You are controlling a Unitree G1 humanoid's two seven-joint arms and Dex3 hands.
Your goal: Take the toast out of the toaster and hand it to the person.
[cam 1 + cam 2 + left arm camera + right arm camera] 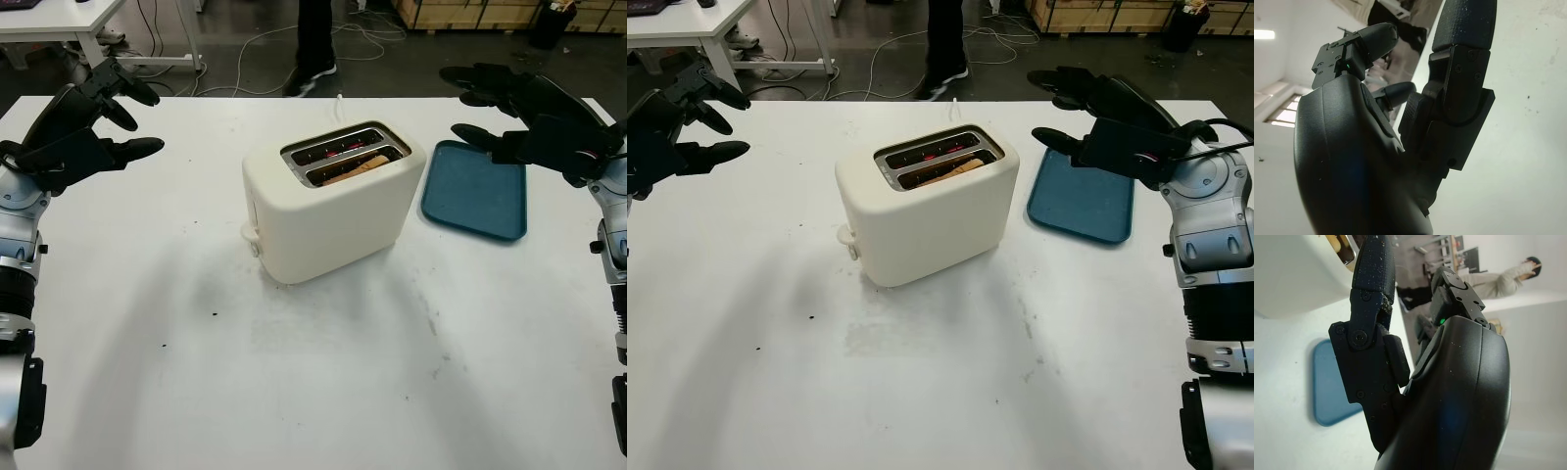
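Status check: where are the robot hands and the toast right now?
Left robot hand open, raised over table's left side. Right robot hand open, above the blue tray. Toast in toaster, near slot. Nothing blocking.

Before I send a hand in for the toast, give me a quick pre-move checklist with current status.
1. Toast reachable: ok. It sits in the near slot of the toaster, its top edge about level with the slot rim.
2. Right robot hand free: ok. Open, raised above the blue tray, holding nothing.
3. Left robot hand free: ok. Open, raised over the table's far left part.
4. Path to the toaster: ok. Bare white table between both hands and the toaster.
5. Heat: not ok. A red glow shows in the far slot.
6. Person ready to receive: cannot tell. The person's legs stand beyond the table's far edge.
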